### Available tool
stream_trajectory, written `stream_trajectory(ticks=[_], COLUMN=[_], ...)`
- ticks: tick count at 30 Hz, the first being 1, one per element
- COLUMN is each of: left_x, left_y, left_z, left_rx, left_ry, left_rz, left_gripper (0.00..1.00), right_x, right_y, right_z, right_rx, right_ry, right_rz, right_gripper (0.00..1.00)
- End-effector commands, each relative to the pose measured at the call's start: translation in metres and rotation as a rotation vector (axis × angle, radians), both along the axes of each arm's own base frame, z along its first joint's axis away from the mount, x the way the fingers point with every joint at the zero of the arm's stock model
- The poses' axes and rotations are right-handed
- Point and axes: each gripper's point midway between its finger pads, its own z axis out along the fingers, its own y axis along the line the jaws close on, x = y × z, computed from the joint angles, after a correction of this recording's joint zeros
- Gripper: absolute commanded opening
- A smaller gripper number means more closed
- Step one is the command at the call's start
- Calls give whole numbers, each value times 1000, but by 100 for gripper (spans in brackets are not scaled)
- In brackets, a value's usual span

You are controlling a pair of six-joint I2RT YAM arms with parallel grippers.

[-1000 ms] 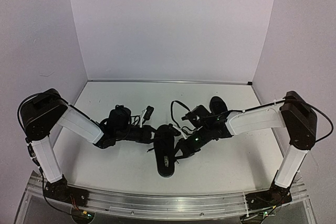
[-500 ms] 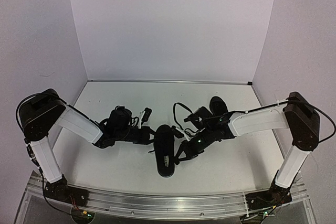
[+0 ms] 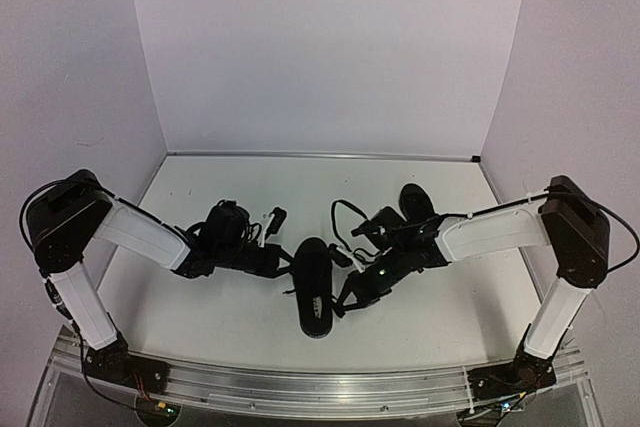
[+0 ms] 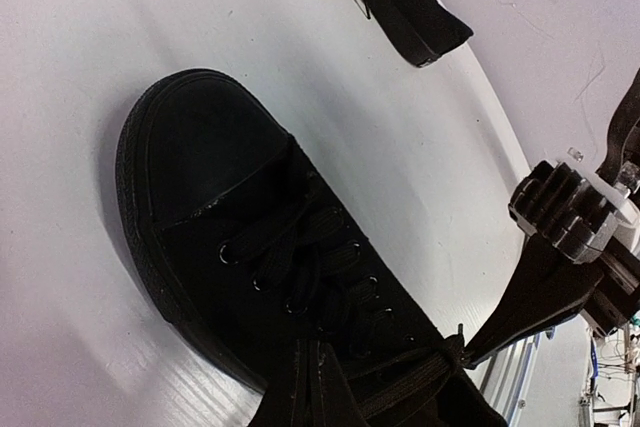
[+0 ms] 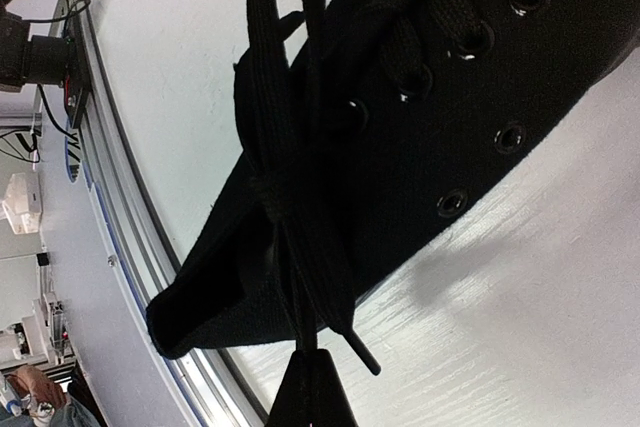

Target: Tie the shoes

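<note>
At lower edge, cropped laces (image 4: 300,379)

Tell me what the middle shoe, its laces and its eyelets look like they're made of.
Shoe: likely black canvas, matte, with a fine weave showing on its side. Laces: flat woven fabric, with a ribbed texture visible. Eyelets: probably metal, since the small rings give bright glints.

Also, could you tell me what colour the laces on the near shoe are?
The laces are black, matching the shoe; this is clearest in the right wrist view.
</note>
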Motion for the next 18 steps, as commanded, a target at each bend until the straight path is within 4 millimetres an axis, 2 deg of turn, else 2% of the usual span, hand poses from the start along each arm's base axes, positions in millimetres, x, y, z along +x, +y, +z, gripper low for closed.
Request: stream_trajectory(ticks=[1, 18], left_x=[19, 29], left_y=[5, 9], left_z=[20, 13], left_rx=[15, 33], left_ry=[-90, -94], left_rz=[22, 28], left_gripper=[0, 0], right_x=[-12, -22], right_y=[-9, -19], right_z=[4, -8], right_rx=[-21, -55], right_ry=[-5, 16], right_rz=[25, 46], right_gripper=[0, 0])
